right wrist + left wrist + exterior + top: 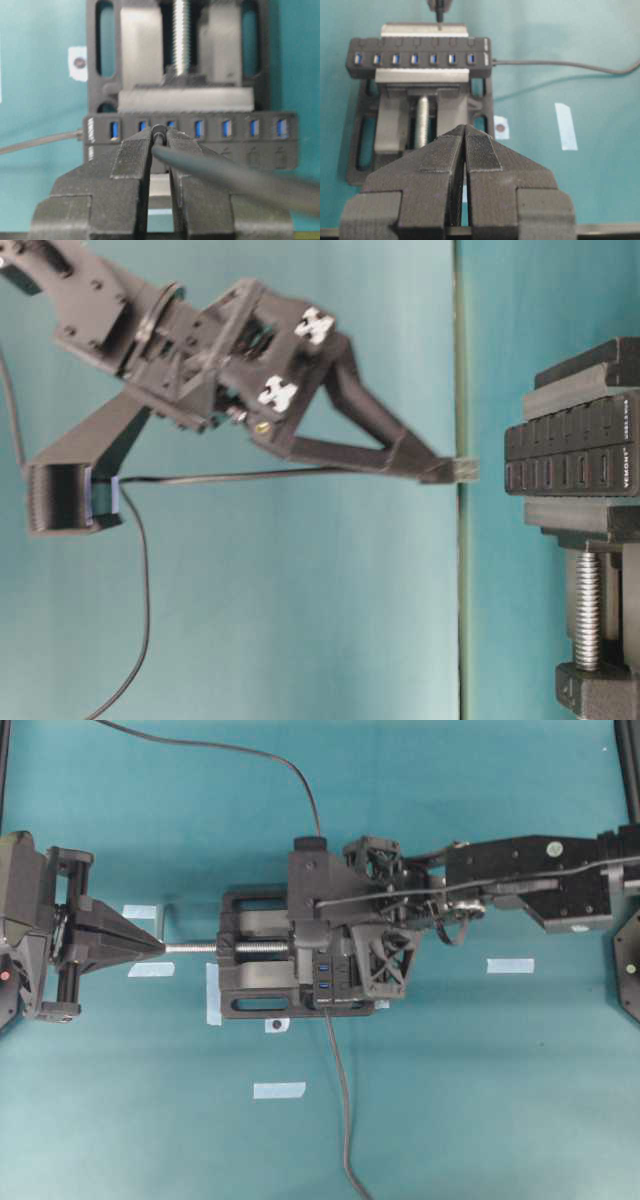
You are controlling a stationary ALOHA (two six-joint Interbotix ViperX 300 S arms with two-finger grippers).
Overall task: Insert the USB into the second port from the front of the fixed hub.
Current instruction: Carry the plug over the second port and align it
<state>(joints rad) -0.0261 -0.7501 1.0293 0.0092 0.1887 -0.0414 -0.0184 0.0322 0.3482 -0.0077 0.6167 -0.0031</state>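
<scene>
In the right wrist view my right gripper (pixel 159 137) is shut on the USB (pixel 159 132), whose black cable (pixel 235 176) trails off to the lower right. The plug hovers over the hub (pixel 190 145), lined up between the second port (pixel 143 126) and the third from the cable end. At table level a small gap separates the USB (pixel 460 470) from the hub (pixel 575 455). The left gripper (pixel 465 131) is shut and empty. It sits left of the vise, pointing at the screw, and in its wrist view faces the hub (pixel 420 57).
A black vise (pixel 250 982) with a silver screw (pixel 195 948) clamps the hub. The hub's own grey cable (pixel 340 1100) runs toward the front edge. Pale tape strips (pixel 510 965) (pixel 278 1090) mark the teal table. The USB cable (pixel 290 765) loops in from the back.
</scene>
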